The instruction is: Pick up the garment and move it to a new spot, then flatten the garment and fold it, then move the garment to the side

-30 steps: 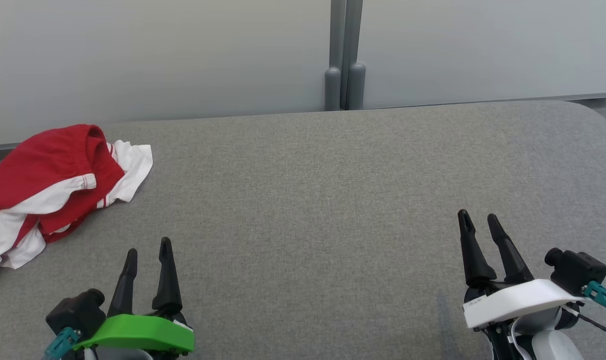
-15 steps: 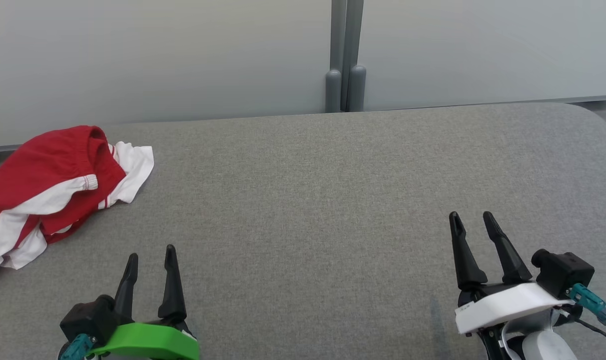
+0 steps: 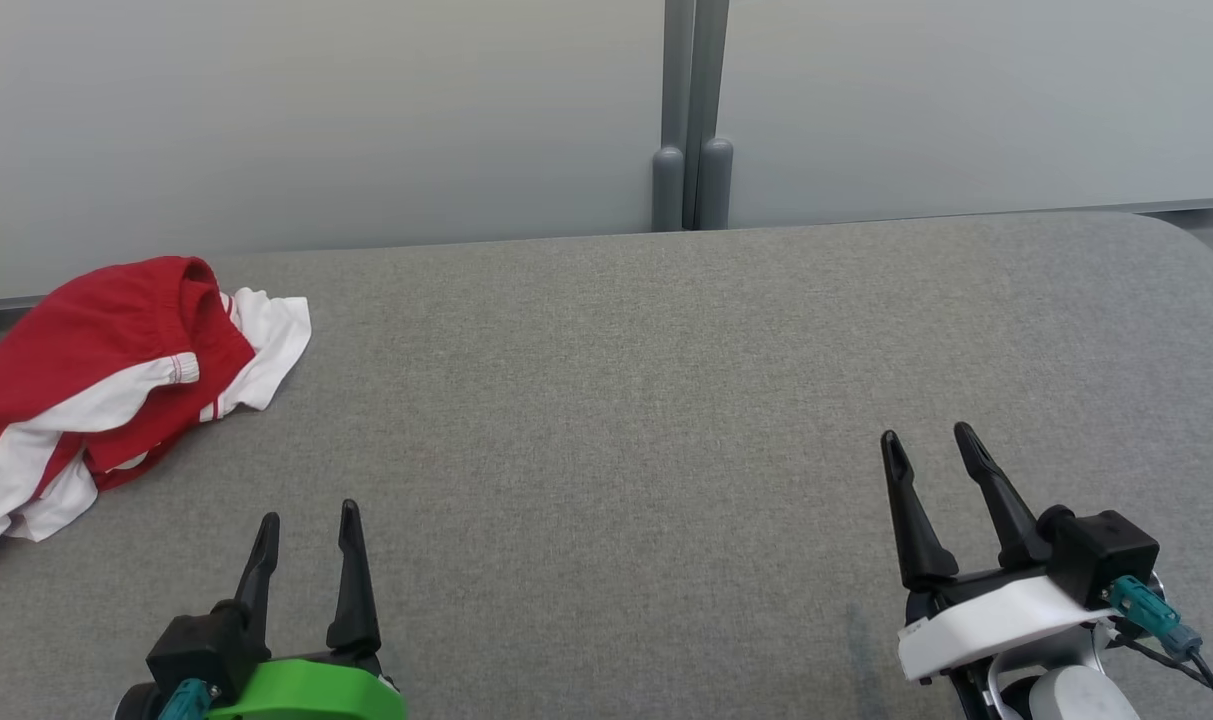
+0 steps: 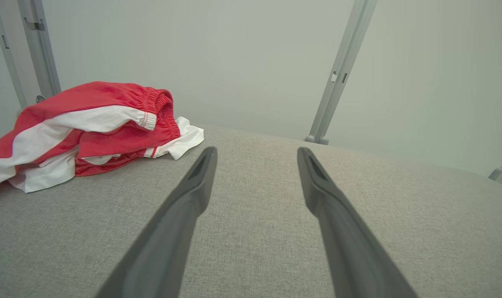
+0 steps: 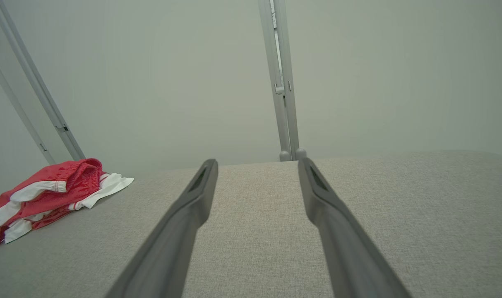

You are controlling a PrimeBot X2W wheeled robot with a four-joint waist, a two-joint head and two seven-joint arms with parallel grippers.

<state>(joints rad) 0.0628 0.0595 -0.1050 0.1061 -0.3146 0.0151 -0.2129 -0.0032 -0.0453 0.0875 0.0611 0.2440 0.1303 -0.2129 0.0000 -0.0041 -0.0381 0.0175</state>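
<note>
Head camera high, downward; 2 wrist cameras low, forward; garment [image 3: 96, 370] in all.

The red-and-white garment [image 3: 106, 370] lies crumpled in a heap at the grey table's far left edge.

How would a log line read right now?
garment: bunched, left end of table | left claw: open, empty | right claw: open, empty | stage: not picked up

Garment at the table's left edge.
The crumpled red-and-white cloth garment [image 3: 106, 370] lies on the grey fabric-covered table [image 3: 666, 400], ahead and left of the left gripper [image 3: 309, 513]; the right gripper [image 3: 926, 433] is well apart from it, to the right.
</note>
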